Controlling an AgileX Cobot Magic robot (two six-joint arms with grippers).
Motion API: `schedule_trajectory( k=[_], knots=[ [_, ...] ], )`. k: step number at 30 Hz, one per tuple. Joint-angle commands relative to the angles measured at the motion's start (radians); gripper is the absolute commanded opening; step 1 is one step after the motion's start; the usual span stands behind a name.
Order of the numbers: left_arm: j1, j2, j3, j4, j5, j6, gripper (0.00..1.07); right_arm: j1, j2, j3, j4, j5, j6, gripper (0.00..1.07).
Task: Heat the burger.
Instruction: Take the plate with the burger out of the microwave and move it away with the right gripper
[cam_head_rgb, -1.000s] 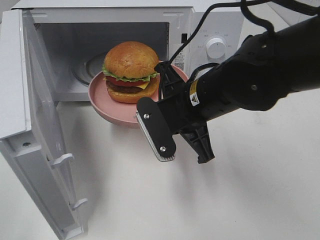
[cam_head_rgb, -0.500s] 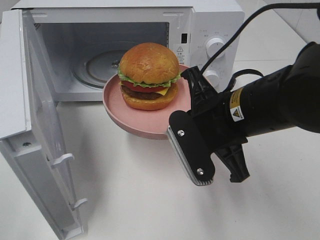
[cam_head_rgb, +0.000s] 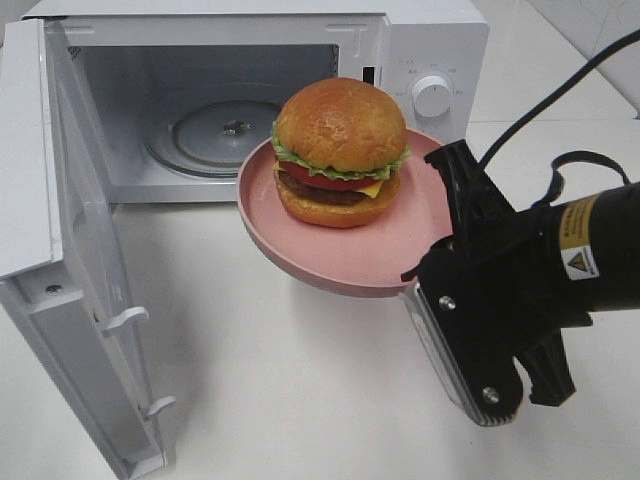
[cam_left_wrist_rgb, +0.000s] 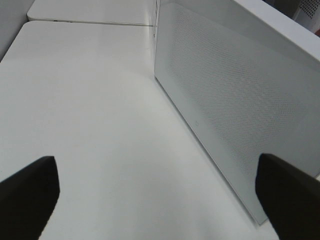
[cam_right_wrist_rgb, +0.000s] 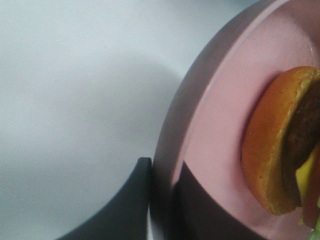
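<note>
The plate (cam_head_rgb: 350, 255) and burger (cam_head_rgb: 340, 150) have drawn back from the microwave (cam_head_rgb: 410, 40) mouth, out over the table (cam_head_rgb: 280, 390). The right gripper (cam_head_rgb: 432, 262) is clamped on the plate's rim, burger centred on top. The left gripper (cam_left_wrist_rgb: 155, 192) hangs wide apart beside the open door (cam_left_wrist_rgb: 235, 100).
</note>
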Motion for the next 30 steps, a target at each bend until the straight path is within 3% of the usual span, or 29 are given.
schedule_trajectory(
  k=[1, 11, 20, 30],
  knots=[
    [0.003, -0.014, 0.002, -0.005, 0.001, 0.0, 1.0, 0.004, -0.079, 0.024, -0.014, -0.015, 0.01, 0.0],
    [0.003, -0.014, 0.002, -0.005, 0.001, 0.0, 1.0, 0.004, -0.219, 0.095, -0.041, 0.074, 0.048, 0.0],
    [0.003, -0.014, 0.002, -0.005, 0.001, 0.0, 1.0, 0.004, -0.358, 0.137, -0.182, 0.203, 0.219, 0.0],
    [0.003, -0.014, 0.002, -0.005, 0.001, 0.0, 1.0, 0.004, -0.472, 0.186, -0.25, 0.322, 0.381, 0.0]
  ],
)
